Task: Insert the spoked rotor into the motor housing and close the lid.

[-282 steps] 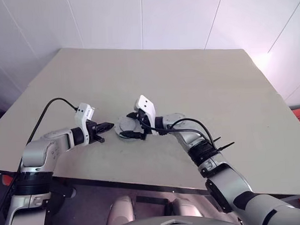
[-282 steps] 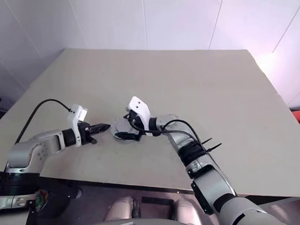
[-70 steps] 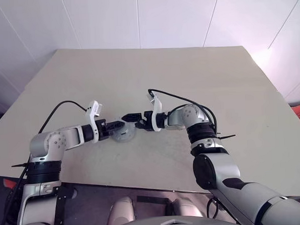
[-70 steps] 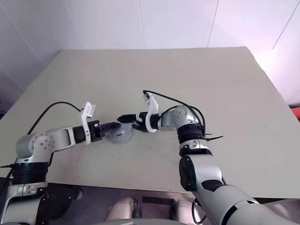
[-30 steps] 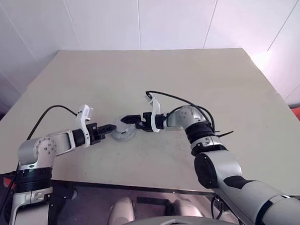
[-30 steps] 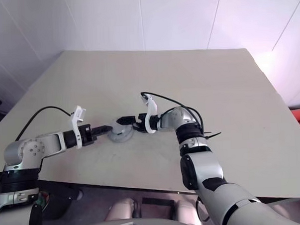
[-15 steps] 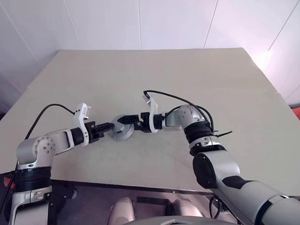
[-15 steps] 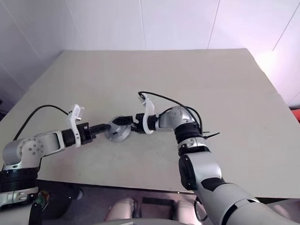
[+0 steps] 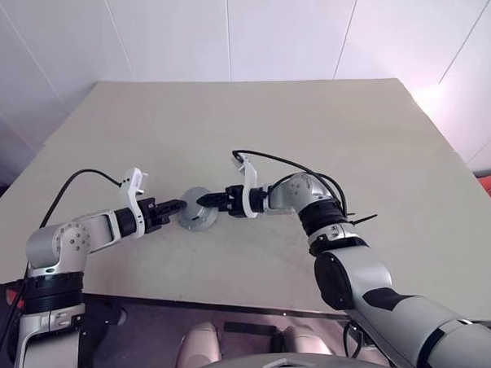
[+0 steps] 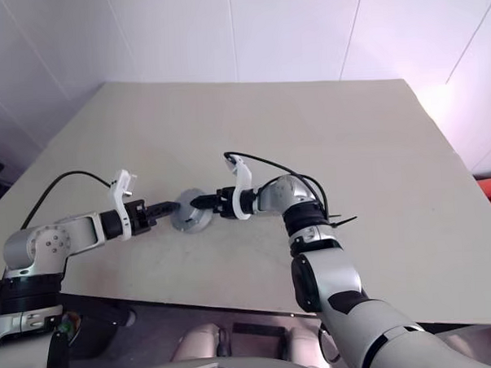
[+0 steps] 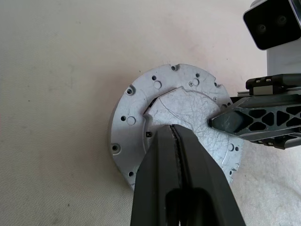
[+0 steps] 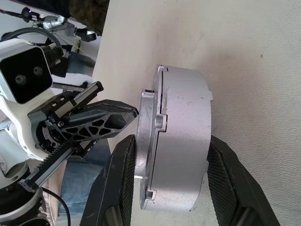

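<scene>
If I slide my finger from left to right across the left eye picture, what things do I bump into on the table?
left gripper → round silver motor housing → right gripper, all sitting on the beige table.

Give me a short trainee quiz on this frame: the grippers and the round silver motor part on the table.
1. True or false: the left gripper has its jaws spread wide.
2. Where is the round silver metal motor housing?
A. On the beige table, between the left gripper and the right gripper
B. Lifted well above the table
C. At the table's far edge
3. Fill in: the left gripper's tip lies over the flat grey scratched ___ on top of the housing.

Key: 1 false, the jaws are shut. 2 A. 3 lid.
</scene>
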Tool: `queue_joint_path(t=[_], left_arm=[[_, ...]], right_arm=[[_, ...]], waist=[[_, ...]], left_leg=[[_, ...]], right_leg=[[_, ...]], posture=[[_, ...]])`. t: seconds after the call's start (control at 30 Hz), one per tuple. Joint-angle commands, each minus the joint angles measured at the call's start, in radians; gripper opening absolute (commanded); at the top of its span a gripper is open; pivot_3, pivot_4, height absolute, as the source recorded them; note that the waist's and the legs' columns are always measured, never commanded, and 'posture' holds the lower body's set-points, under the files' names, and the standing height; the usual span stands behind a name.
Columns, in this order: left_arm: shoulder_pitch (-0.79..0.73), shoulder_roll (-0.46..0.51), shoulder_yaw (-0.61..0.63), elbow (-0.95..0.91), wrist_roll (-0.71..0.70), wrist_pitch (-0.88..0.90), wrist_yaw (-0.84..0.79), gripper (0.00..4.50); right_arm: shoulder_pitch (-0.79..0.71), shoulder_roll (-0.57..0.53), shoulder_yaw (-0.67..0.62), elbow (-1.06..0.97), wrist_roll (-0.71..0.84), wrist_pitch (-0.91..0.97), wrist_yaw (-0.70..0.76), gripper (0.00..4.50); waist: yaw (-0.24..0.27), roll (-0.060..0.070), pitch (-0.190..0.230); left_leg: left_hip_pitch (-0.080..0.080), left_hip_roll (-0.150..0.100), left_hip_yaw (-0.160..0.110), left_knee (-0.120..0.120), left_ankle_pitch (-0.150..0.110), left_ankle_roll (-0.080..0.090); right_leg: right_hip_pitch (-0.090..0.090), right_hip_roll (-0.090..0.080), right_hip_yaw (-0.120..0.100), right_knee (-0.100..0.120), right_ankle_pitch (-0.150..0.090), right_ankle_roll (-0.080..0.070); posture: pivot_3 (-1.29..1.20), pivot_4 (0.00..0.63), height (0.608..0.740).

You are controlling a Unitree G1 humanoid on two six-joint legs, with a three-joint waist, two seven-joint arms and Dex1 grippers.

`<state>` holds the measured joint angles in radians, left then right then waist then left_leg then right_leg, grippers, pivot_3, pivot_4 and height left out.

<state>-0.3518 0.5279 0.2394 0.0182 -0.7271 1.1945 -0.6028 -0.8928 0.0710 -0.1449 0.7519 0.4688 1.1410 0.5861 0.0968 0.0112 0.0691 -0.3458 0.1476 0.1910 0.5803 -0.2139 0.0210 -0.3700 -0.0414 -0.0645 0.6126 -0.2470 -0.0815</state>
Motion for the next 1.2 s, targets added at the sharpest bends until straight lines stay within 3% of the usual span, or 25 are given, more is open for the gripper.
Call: queue_joint_path(t=[0.03,0.37,0.53,0.8,0.97,1.2], left_arm=[[0.011,-0.009,-0.039,0.024,0.021,0.014,0.012,0.0],[0.006,-0.02,-0.017,0.026,0.008,-0.013,0.005,0.0],[-0.006,-0.051,0.066,0.024,-0.048,-0.032,-0.005,0.0],[-0.011,-0.089,0.169,0.028,-0.125,-0.043,0.007,0.0],[-0.03,-0.106,0.233,0.057,-0.174,-0.045,0.029,0.0],[-0.046,-0.131,0.302,0.091,-0.233,-0.039,0.091,0.0]], right_arm=[[-0.042,0.028,-0.002,-0.022,0.036,-0.013,0.039,2.08],[-0.051,0.019,-0.034,0.003,0.037,-0.014,0.023,2.08],[-0.082,0.016,-0.129,0.091,0.058,-0.029,-0.04,2.08],[-0.121,0.006,-0.222,0.16,0.095,-0.032,-0.078,2.08],[-0.132,0.001,-0.258,0.186,0.101,-0.045,-0.099,2.08],[-0.168,-0.007,-0.342,0.24,0.135,-0.08,-0.138,2.08]], waist=[[0.0,0.0,0.0],[0.003,0.0,0.0],[0.003,0.0,0.0],[0.003,-0.001,0.0],[0.005,-0.001,0.0],[0.008,-0.001,0.0]], left_leg=[[0.0,0.0,0.0,0.0,0.0,0.0],[0.0,0.0,0.0,0.0,0.0,0.0],[-0.002,0.0,0.0,0.001,0.0,0.0],[-0.011,0.0,-0.001,0.002,0.0,0.0],[-0.028,0.004,-0.007,0.017,-0.001,0.003],[-0.029,0.004,-0.012,0.018,0.0,0.0]], right_leg=[[0.0,0.0,0.0,0.0,0.0,0.0],[0.0,0.0,0.0,0.001,0.0,0.0],[-0.001,0.0,0.0,0.001,0.0,0.0],[-0.01,0.0,-0.002,0.003,0.0,-0.001],[-0.021,0.0,-0.01,0.012,0.0,0.0],[-0.02,0.0,-0.013,0.012,0.0,-0.006]], posture=[[0.0,0.0,0.74],[0.0,0.0,0.74],[0.0,0.0,0.74],[0.0,0.0,0.74],[0.0,0.0,0.74],[0.0,0.0,0.74]])
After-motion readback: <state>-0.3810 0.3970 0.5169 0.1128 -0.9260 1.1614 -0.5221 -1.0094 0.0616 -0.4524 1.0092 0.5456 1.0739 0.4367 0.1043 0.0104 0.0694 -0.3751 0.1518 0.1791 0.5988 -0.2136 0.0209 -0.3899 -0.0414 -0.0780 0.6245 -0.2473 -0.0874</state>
